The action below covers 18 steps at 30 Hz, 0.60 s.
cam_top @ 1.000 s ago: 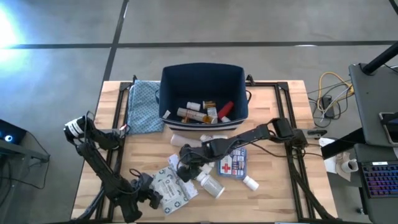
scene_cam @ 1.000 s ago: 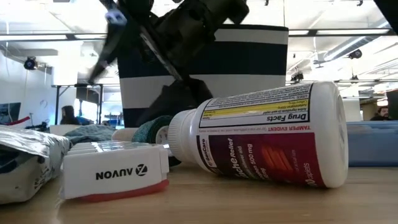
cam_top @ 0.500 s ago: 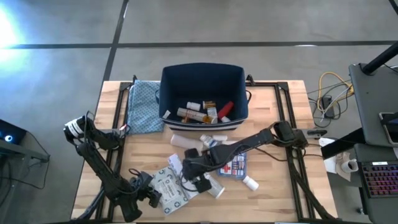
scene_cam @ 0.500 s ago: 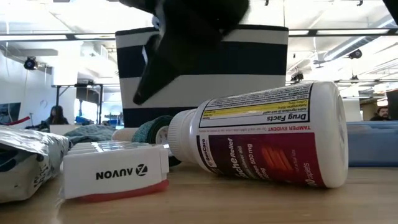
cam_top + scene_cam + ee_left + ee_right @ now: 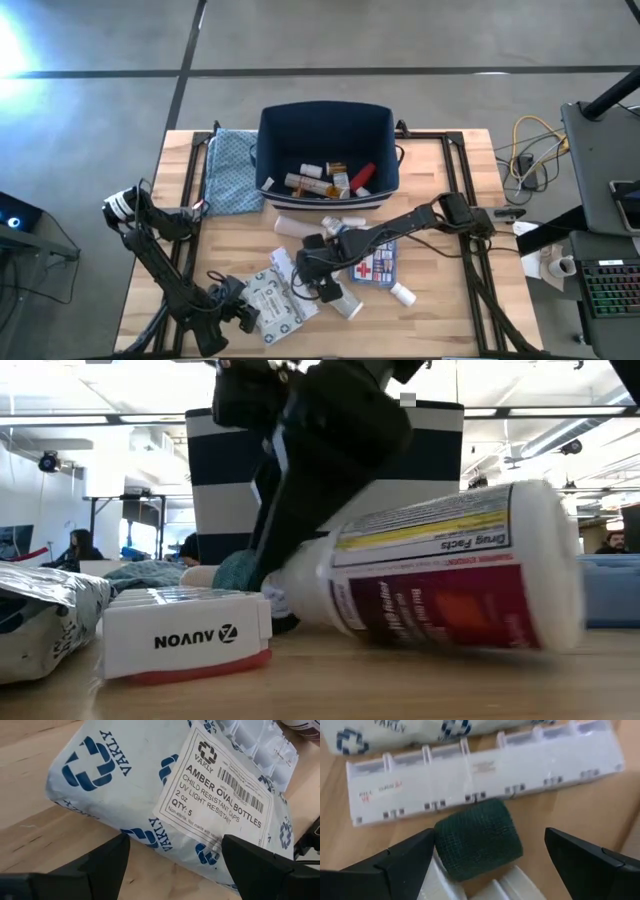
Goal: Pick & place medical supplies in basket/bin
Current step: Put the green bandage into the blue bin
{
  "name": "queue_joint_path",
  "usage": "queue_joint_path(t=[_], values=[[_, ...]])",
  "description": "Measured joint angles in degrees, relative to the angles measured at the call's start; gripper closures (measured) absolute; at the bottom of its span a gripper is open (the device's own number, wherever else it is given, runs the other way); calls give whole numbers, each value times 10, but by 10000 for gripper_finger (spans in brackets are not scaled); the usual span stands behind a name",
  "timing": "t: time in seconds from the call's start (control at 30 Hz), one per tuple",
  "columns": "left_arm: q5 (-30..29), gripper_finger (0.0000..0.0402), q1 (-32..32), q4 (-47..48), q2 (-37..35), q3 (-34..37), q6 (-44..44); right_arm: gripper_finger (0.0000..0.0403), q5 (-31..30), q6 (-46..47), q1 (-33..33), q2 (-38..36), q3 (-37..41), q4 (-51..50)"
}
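My right gripper (image 5: 318, 282) is open and low over the table's near middle. Its fingers (image 5: 405, 860) stand on either side of a dark green bandage roll (image 5: 477, 837) without touching it. Beyond the roll lies a white pill organizer (image 5: 485, 770). A white pill bottle with a maroon label (image 5: 440, 580) lies on its side beside the roll (image 5: 240, 570). My left gripper (image 5: 175, 840) is open at the near left, its fingers either side of a blue-printed white packet (image 5: 165, 785) and apart from it. The navy bin (image 5: 262, 140) at the far middle holds several supplies. My right gripper comes slanting down from above, and in the low view one dark finger (image 5: 285, 530) lies against the cap end (image 5: 300, 575) of the white pill bottle. The bottle rests on its side on the table, blurred and tilted a little.
A blue-white first-aid box (image 5: 375, 262), a small white bottle (image 5: 402, 293) and a pale tube (image 5: 300, 225) lie around the right gripper. The packet (image 5: 272, 300) lies by the left gripper. The blue patterned cloth (image 5: 230, 170) lies left of the bin. Bare wood shows at the right.
The right gripper has turned and come down over the green roll. In the low view its finger has reached the bottle's cap end, and the bottle has shifted sideways and tipped a little.
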<state>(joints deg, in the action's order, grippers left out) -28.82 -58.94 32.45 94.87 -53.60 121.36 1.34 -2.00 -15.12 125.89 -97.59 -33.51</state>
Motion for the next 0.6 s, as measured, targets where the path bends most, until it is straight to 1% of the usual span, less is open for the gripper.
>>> queue_joint_path(t=[0.2,0.37,0.6], values=[[0,107,0,0,0,0,0,35,4,-15,0,0,24,0],[0,107,1,0,0,0,0,35,2,-17,0,1,29,3],[0,107,0,0,0,0,0,35,4,-18,0,1,28,63]])
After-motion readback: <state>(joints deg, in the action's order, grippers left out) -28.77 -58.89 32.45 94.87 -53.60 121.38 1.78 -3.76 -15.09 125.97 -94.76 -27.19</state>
